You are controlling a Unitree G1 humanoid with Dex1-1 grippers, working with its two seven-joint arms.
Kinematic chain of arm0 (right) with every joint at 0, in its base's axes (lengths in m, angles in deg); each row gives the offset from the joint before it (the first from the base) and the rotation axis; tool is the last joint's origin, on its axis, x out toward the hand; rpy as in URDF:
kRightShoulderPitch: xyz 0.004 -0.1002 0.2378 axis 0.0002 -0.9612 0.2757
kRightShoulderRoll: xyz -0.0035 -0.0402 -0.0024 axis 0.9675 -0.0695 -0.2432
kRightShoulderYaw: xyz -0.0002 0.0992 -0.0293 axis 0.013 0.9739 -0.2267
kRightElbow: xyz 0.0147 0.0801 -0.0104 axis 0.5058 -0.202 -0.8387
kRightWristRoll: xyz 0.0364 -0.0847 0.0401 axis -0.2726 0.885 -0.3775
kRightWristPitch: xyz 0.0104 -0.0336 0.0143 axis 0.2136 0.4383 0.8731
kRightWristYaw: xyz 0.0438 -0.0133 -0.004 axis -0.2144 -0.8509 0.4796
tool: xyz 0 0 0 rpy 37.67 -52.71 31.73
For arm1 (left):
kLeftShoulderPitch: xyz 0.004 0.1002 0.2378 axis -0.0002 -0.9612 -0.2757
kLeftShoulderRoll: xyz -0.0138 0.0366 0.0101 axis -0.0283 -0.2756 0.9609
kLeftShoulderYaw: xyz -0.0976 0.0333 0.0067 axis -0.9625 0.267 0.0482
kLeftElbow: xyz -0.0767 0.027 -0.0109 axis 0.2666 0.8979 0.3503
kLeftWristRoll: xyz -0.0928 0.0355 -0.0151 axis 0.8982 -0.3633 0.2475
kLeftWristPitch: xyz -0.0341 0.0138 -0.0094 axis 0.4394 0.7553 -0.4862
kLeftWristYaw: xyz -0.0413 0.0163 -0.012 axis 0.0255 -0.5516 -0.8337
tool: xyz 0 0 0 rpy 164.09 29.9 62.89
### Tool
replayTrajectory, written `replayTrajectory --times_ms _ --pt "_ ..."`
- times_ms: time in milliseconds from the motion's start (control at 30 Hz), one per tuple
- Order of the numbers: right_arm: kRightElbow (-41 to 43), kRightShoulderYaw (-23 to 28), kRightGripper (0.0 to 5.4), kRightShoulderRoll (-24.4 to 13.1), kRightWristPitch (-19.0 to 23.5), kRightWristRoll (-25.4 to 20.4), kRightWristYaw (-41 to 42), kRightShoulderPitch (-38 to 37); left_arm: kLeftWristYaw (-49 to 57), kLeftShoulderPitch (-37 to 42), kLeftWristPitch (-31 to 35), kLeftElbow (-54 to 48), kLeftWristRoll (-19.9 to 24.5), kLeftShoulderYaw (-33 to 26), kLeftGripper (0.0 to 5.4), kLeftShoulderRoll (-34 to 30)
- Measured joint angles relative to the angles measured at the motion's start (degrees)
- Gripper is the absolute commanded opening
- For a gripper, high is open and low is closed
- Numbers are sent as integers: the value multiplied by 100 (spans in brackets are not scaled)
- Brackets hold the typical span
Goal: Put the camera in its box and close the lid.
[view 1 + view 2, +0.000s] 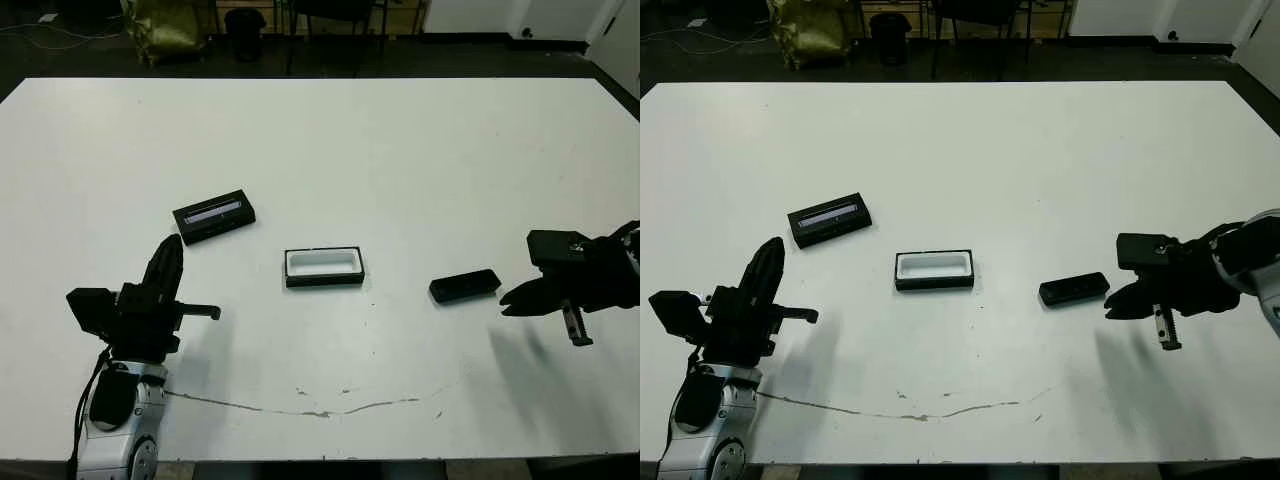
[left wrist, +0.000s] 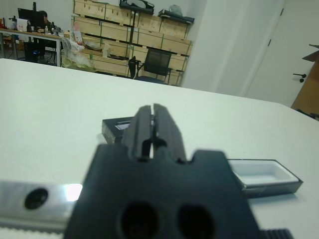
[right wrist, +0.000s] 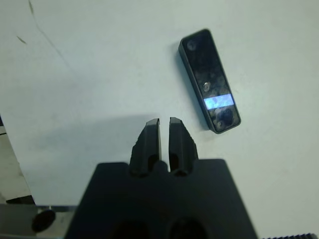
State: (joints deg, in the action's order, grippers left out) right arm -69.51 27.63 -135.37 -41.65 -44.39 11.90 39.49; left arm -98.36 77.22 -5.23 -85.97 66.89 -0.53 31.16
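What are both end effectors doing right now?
Left end effector: closed, holding nothing.
Right end effector: closed, holding nothing, beside the slim black bar-shaped camera.

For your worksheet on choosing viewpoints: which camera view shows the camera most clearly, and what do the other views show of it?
The right wrist view: the camera lies close, seen from above, with its bluish patch plain. The two eye views show it as a small dark bar beside the right gripper. The left wrist view does not show it.

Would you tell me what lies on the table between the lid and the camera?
The open box, white lining showing, lies between the lid and the camera, seen in both eye views.
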Motion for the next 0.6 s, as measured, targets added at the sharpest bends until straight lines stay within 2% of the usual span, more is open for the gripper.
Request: replayTrajectory --times_ms 600 --pt "-474 -82 0 107 -305 313 -41 101 4 -18 22 -11 -64 -3 2 0"
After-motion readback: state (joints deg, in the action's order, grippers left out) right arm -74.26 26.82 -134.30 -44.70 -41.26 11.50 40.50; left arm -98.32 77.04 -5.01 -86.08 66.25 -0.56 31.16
